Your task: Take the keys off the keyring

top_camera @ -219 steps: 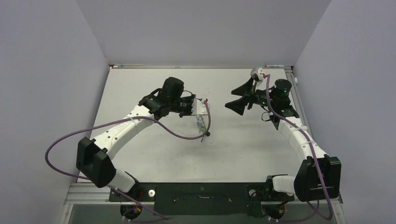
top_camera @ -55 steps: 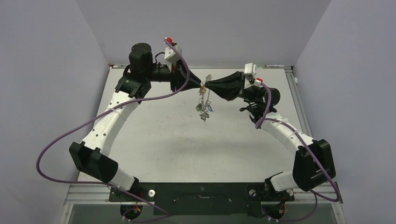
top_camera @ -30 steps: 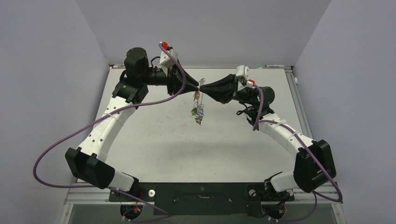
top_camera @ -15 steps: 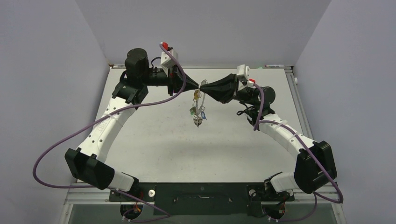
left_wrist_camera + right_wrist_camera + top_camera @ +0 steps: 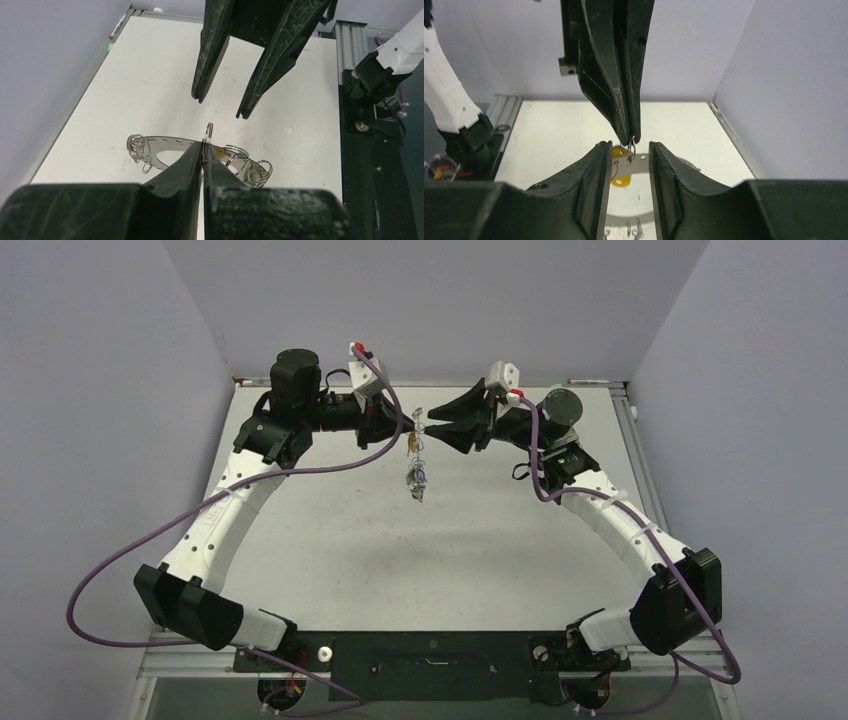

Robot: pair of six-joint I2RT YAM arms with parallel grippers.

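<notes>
Fingers on the left: the left gripper [image 5: 416, 427] has its two black tapered fingers pressed tight together, pinching a small wire ring [image 5: 209, 133] at the very tips.
Pose on the left: the white arm arches high over the far part of the table [image 5: 330, 570], with its wrist level and its fingers pointing right.
Shape in the middle: the keyring [image 5: 162, 145] is a flat, curved band of grey metal with a row of small punched holes and thin wire loops [image 5: 136, 146] threaded through it.
Position in the middle: the keyring hangs just under the left fingertips. The keys [image 5: 416, 480] are tiny, silver and coloured, and dangle in a bunch below it. A yellow head [image 5: 621, 179] sits highest.
Fingers on the right: the right gripper [image 5: 430, 428] has its fingers parted, one on each side of the small wire ring without touching it.
Pose on the right: this arm is held at the same height and points left, tip to tip with the left gripper.
</notes>
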